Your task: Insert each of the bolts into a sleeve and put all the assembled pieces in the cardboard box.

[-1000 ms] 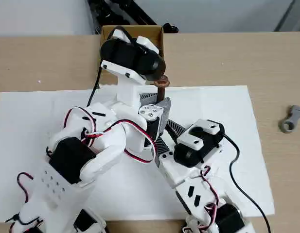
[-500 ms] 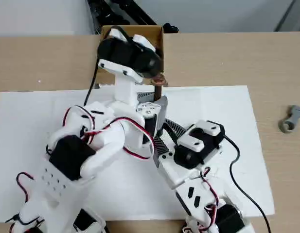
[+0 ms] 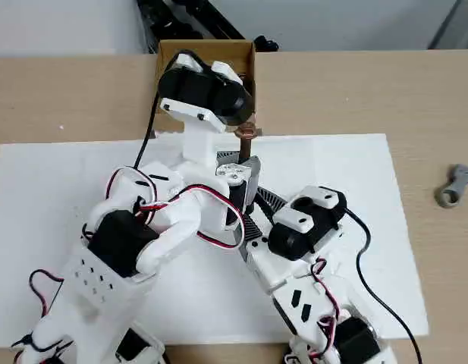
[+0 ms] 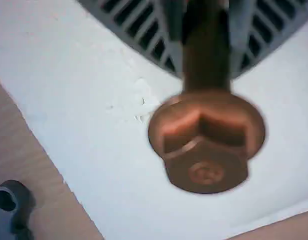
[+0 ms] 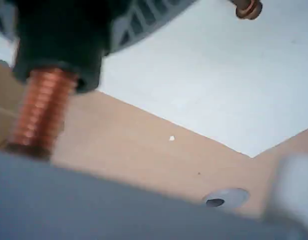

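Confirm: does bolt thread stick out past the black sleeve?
Yes, the bolt pokes its copper thread out of the black sleeve.

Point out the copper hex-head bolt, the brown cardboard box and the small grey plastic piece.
copper hex-head bolt (image 4: 206, 145): left wrist view, on its hex head.
brown cardboard box (image 3: 218, 49): high view, on its far wall.
small grey plastic piece (image 3: 455, 184): high view, on its middle.

You have bright, even light from overhead on the light wooden table (image 3: 355, 91) and the white paper sheet (image 3: 347, 182), which shows brilliant but without glare. The white plastic arms (image 3: 180, 220) cast only soft, faint shadows on it. In the left wrist view, the copper-coloured flanged hex bolt (image 4: 206, 145) carries a dull sheen, one face of its head lit brighter than the rest.
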Controlling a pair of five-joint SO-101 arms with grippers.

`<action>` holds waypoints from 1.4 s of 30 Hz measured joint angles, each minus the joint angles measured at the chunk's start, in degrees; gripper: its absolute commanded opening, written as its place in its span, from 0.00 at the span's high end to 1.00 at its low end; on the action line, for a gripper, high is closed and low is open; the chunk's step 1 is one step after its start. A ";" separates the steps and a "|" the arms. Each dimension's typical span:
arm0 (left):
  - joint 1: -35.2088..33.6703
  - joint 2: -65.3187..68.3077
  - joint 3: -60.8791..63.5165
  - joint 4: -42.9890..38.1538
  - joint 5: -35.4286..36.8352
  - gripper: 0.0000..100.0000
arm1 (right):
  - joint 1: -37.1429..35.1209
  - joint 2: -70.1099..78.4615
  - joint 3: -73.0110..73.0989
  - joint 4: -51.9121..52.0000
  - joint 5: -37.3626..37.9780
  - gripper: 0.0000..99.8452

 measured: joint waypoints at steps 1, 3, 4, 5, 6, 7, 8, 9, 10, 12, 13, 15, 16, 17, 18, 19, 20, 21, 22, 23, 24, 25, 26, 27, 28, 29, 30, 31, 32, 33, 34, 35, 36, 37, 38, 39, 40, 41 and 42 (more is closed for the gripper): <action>0.00 0.00 0.00 0.18 0.00 0.91 | 0.00 0.00 0.00 0.00 0.00 1.00; 0.88 0.00 -0.18 3.34 -0.26 0.86 | 0.00 0.00 0.00 0.09 0.00 1.00; 1.23 0.00 -0.09 5.01 0.00 0.86 | 0.18 -0.09 -0.18 0.09 0.00 1.00; 1.67 0.09 -0.18 5.89 0.26 0.86 | 0.00 -0.18 -0.26 0.00 0.00 1.00; 1.76 0.09 0.00 6.77 0.79 0.86 | -0.09 -0.18 -0.18 0.00 0.00 1.00; 1.76 0.09 -0.09 7.03 0.79 0.86 | 0.18 -0.26 -0.09 -0.35 0.00 1.00; 1.76 0.09 -0.09 7.21 0.70 0.86 | 0.26 -0.26 0.00 -0.70 0.00 1.00; 1.76 0.09 -0.18 7.47 0.88 0.86 | 0.26 -0.26 0.00 -1.14 0.00 1.00; 1.76 0.09 -0.18 7.74 0.88 0.86 | 0.18 -0.26 0.00 -1.58 0.00 1.00; 1.76 0.09 -0.18 8.09 0.88 0.84 | 0.18 -0.26 0.00 -1.85 0.00 1.00; 1.58 0.09 -0.18 8.35 0.88 0.83 | 0.18 -0.18 0.00 -1.85 0.00 1.00; 0.44 0.09 -0.70 9.32 0.88 0.82 | 0.09 -0.18 0.00 -1.85 0.00 1.00; -0.35 0.09 -1.32 10.02 0.88 0.82 | 0.00 -0.18 0.00 -1.85 -0.18 1.00; -1.58 0.09 -2.11 10.99 0.79 0.82 | 0.18 -0.18 -0.26 -1.85 -0.62 1.00; -2.81 0.09 -3.08 11.78 0.53 0.81 | 0.62 0.18 -0.44 -1.85 -0.88 1.00; -3.96 0.09 -4.48 12.66 0.53 0.82 | 1.49 0.97 -0.88 -1.85 -1.14 1.00; -5.36 0.00 -6.15 13.80 0.44 0.82 | 2.55 1.93 -1.32 -1.85 -1.32 1.00; -7.30 0.00 -8.09 15.21 0.18 0.82 | 3.96 3.08 -2.02 -2.11 -1.58 1.00; -9.14 0.00 -10.11 16.88 -0.97 0.84 | 5.54 4.31 -3.34 -2.99 -1.85 1.00; -10.81 0.09 -11.78 18.29 -2.81 0.88 | 7.03 5.80 -5.01 -4.48 -2.37 1.00; -12.04 0.00 -12.92 19.69 -4.84 0.92 | 8.26 7.74 -6.77 -6.33 -2.99 1.00; -12.84 -0.09 -13.63 20.75 -7.12 0.96 | 9.49 10.02 -8.53 -8.26 -3.43 1.00; -13.89 -0.09 -14.15 21.80 -9.05 1.00 | 10.46 12.57 -10.11 -10.02 -3.69 1.00; -15.12 0.00 -14.24 22.95 -10.90 0.99 | 11.25 15.47 -11.52 -11.78 -3.78 1.00; -16.53 0.00 -14.24 23.82 -12.75 0.99 | 11.87 18.73 -13.01 -13.45 -3.96 1.00; -17.85 0.00 -14.24 24.53 -14.95 0.99 | 12.22 22.33 -14.51 -15.12 -4.04 1.00; -19.08 0.00 -14.24 24.88 -16.70 1.00 | 12.75 26.02 -16.00 -16.97 -4.13 1.00; -20.66 0.00 -14.24 24.97 -17.32 1.00 | 13.19 29.89 -17.49 -18.99 -4.13 1.00; -22.42 0.00 -14.24 25.14 -17.58 1.00 | 13.54 33.76 -18.99 -21.19 -4.13 1.00; -24.26 -0.09 -14.24 25.14 -17.58 1.00 | 13.80 37.54 -20.57 -23.56 -4.13 1.00; -26.20 -0.53 -14.24 25.14 -17.93 1.00 | 13.80 41.41 -22.33 -26.20 -4.13 1.00; -27.87 -1.23 -14.24 25.14 -18.02 1.00 | 13.80 45.19 -24.09 -28.57 -4.13 1.00; -29.36 -1.93 -14.24 25.14 -18.20 1.00 | 13.80 49.05 -25.85 -31.03 -4.13 1.00; -30.68 -2.73 -14.24 25.14 -18.37 1.00 | 13.63 53.01 -27.78 -33.41 -4.13 1.00; -31.82 -3.52 -13.98 25.14 -18.37 1.00 | 13.63 56.88 -29.63 -35.52 -4.13 1.00; -32.79 -4.57 -13.45 25.14 -18.46 1.00 | 13.71 61.10 -31.65 -37.54 -4.13 1.00; -33.67 -5.63 -12.57 25.14 -18.55 1.00 | 13.98 65.05 -33.58 -39.47 -4.13 1.00; -34.46 -6.77 -11.52 25.14 -18.55 1.00 | 14.15 69.45 -35.60 -41.41 -4.13 1.00; -35.08 -8.00 -10.02 25.14 -18.55 1.00 | 14.33 73.58 -37.89 -43.08 -4.13 1.00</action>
